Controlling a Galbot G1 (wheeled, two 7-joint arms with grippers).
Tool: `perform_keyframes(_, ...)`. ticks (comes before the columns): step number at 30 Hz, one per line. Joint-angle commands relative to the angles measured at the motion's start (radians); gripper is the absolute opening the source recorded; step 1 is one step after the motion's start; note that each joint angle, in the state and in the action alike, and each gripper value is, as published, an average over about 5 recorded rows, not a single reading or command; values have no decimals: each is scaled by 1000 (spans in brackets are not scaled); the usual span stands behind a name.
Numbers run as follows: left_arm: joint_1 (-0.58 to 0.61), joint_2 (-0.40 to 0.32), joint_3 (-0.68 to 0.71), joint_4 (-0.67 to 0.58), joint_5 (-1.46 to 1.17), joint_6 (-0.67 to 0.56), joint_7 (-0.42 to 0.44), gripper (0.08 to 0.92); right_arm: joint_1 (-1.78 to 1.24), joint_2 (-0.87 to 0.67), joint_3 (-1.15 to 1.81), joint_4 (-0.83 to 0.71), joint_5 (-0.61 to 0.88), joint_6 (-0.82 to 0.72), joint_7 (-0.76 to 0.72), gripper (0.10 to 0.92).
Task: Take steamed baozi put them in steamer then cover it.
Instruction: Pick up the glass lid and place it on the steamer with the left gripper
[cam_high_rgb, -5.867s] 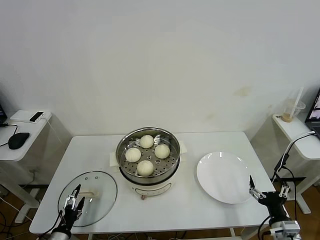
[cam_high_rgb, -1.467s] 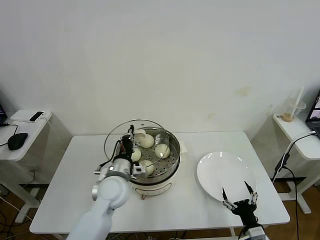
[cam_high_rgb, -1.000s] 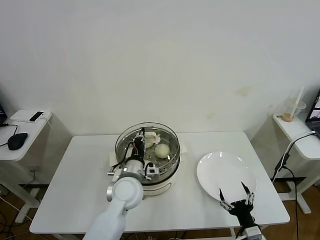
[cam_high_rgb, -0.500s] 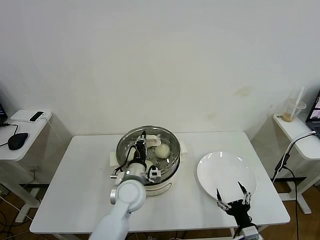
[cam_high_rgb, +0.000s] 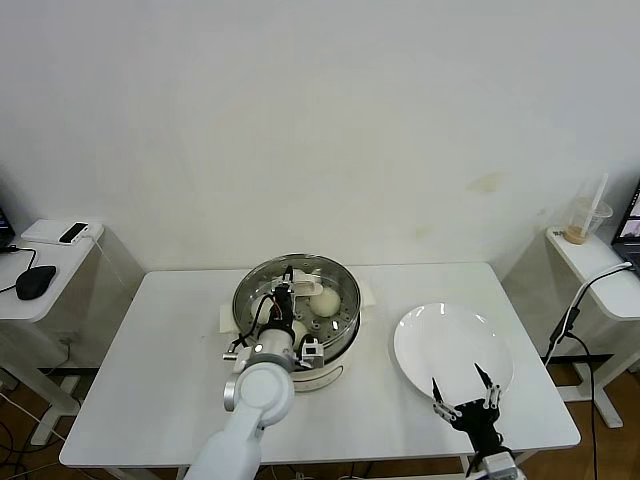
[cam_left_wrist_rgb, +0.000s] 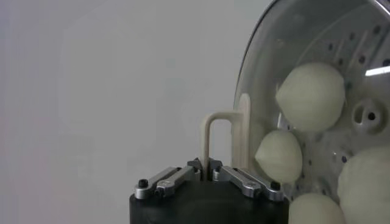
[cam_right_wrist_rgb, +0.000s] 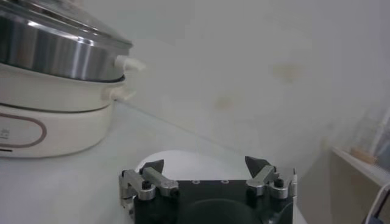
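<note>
Room, head view: white wall behind a white bench (cam_high_rgb: 150, 370); a side shelf with a plastic cup (cam_high_rgb: 585, 222) stands well to the right of the steamer.
Steamer, head view: the steamer (cam_high_rgb: 296, 320) sits mid-bench on its cream base, with the cover (cam_high_rgb: 330, 275) lying on its rim.
Baozi, head view: one steamed baozi (cam_high_rgb: 323, 300) shows plainly through the glass; the others are mostly hidden by the arm.
Left tool, head view: the left tool (cam_high_rgb: 284, 297) is over the middle of the steamer, on the cover's handle.
Plate, head view: a white plate (cam_high_rgb: 452, 352) lies to the right of the steamer, apart from it.
Right tool, head view: the right tool (cam_high_rgb: 464, 390) hangs at the near edge of the plate, well away from the steamer, fingers spread and holding nothing.
Left wrist view: the left tool (cam_left_wrist_rgb: 206, 172) is clamped on the cover's cream handle (cam_left_wrist_rgb: 222, 135); four buns (cam_left_wrist_rgb: 311, 96) show through the glass.
Right wrist view: the right tool (cam_right_wrist_rgb: 206, 167) stands spread wide above the plate (cam_right_wrist_rgb: 183, 163); the steamer (cam_right_wrist_rgb: 55, 52) with its cover on is off to one side.
</note>
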Motion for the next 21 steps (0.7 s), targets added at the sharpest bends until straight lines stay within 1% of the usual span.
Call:
perform_keyframes(1, 4, -8, -4, 6, 0, -1, -11, 138, 0, -2, -5, 1, 1, 1, -1, 823)
perform_keyframes(4, 10, -12, -5, -1, -2, 1, -16, 138, 0, -3, -5, 1, 0, 1, -2, 823)
perform_keyframes(7, 17, -13, -3, -13, -7, 3, -16, 165, 1, -4, -8, 0, 0, 0, -3, 823)
perform_keyframes(10, 24, -12, -1, -29, -14, 4, -19, 238, 2, -3, -11, 0, -1, 0, -2, 823)
perform_keyframes(14, 42, -10, -1, -64, -18, 3, -23, 359, 0, -3, -13, 1, -3, 0, -2, 823)
perform_keyframes(21, 121, 10, 6, -158, -30, -2, -24, 559, -4, -5, -13, 4, -4, 1, -2, 823)
